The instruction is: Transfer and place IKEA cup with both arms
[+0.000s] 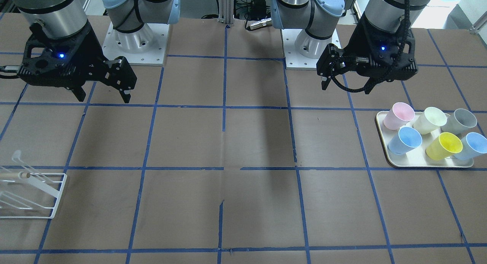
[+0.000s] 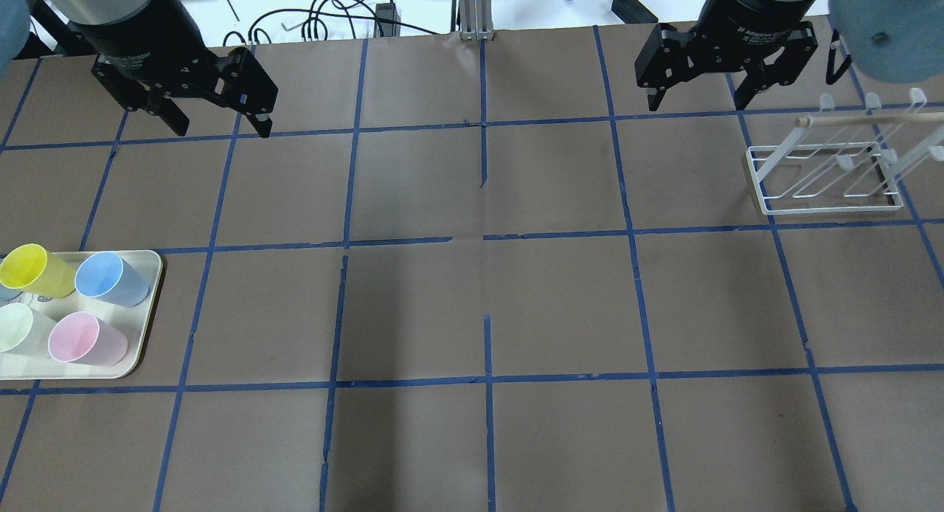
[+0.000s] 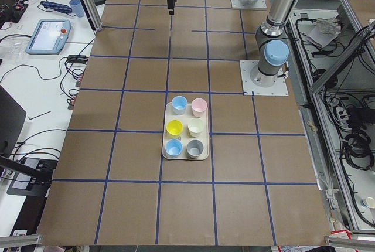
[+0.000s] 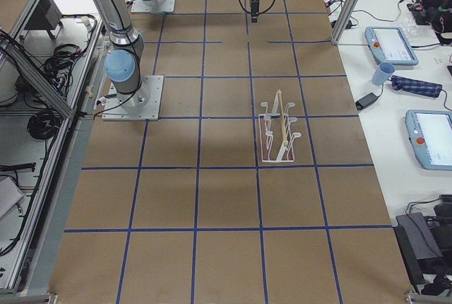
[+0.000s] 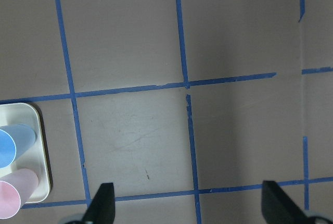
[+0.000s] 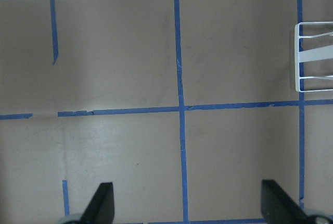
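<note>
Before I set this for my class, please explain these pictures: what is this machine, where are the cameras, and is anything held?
Two silver-grey jointed robot arms stand at a brown table gridded with blue tape. The black two-finger left end effector and right end effector at their tips are both open and empty. Four pictures come from fixed cameras around the table; two look down from the wrists. Near the left arm a cream tray holds six small coloured plastic tumblers; near the right arm stands a white wire rack with a wooden rod.
</note>
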Tool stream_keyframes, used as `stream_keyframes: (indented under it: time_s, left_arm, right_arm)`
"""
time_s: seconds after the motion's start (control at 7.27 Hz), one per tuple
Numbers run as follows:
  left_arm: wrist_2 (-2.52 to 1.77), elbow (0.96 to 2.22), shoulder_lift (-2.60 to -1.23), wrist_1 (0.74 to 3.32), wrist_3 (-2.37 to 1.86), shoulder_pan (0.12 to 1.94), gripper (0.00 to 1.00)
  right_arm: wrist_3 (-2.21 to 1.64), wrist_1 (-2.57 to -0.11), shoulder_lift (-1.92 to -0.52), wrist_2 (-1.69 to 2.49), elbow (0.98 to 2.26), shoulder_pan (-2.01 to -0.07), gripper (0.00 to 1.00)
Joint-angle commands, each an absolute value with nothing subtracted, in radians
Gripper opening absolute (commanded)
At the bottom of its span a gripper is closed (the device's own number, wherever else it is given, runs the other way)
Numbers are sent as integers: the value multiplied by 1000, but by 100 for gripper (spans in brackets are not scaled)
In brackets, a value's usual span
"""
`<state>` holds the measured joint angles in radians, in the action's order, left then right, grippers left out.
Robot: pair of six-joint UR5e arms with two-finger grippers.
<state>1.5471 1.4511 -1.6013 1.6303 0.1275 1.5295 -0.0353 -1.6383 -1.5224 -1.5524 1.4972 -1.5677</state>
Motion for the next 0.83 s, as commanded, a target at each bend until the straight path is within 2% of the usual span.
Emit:
stream_keyframes:
  time_s: [0.0, 0.69]
  left_arm:
    - [1519, 1456, -1586, 1626, 112, 1522, 100]
    - [1525, 1493, -1585, 1568, 60, 1522, 100]
  right_arm:
    - [-35, -1640, -1520, -1552, 1496, -1568, 100]
    - [-35, -1640, -1519, -1552, 1493, -1568, 100]
